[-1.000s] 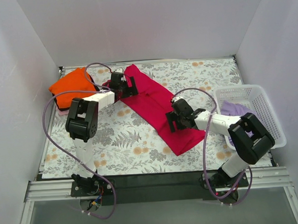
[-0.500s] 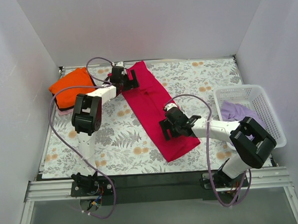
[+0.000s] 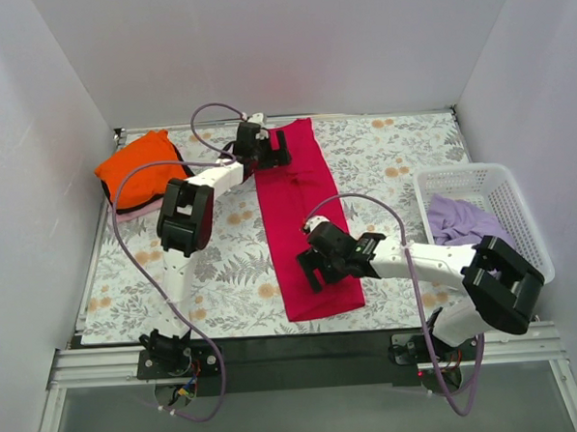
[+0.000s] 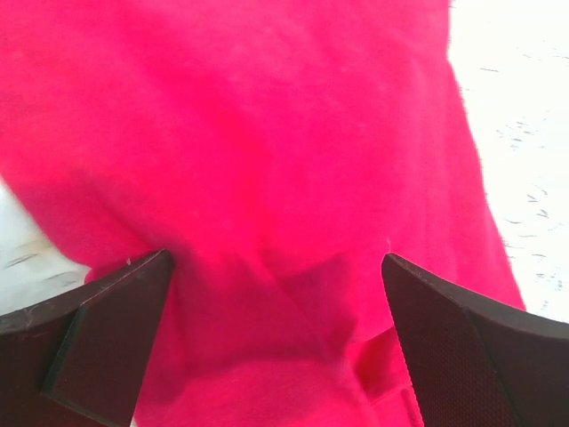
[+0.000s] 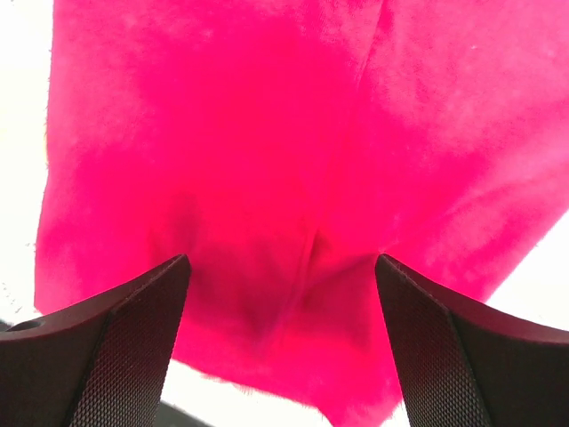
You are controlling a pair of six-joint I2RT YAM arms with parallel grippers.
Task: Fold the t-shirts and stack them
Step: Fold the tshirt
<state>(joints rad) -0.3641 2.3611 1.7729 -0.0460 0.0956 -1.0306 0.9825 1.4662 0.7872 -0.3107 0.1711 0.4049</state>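
Mid-table, the crimson shirt [image 3: 303, 215] lies as a long narrow strip, its far end close to the back edge and its near hem just short of the table [image 3: 223, 268] front. Left fingers [image 4: 98, 338] sit over the far end, spread wide, cloth under and between them, nothing pinched. Right fingers [image 5: 462, 356] sit over the near end, also spread wide, with the hem visible just below them and a seam or crease running up the middle. I read the step as an end-to-end fold of this strip. To do it well I'd close the right fingers on the near hem through every layer, not just the top one, and use the left as an anchor so the far end doesn't creep. Lift low, carry straight along the strip, and lay hem on collar edge squarely. Risk: a one-layer grab lets the fold open. Orange shirt [image 3: 136, 171] is folded far left on the pale pink shirt [image 3: 124, 214]; lavender shirt [image 3: 458, 217] waits in the white basket [image 3: 465, 173], right.
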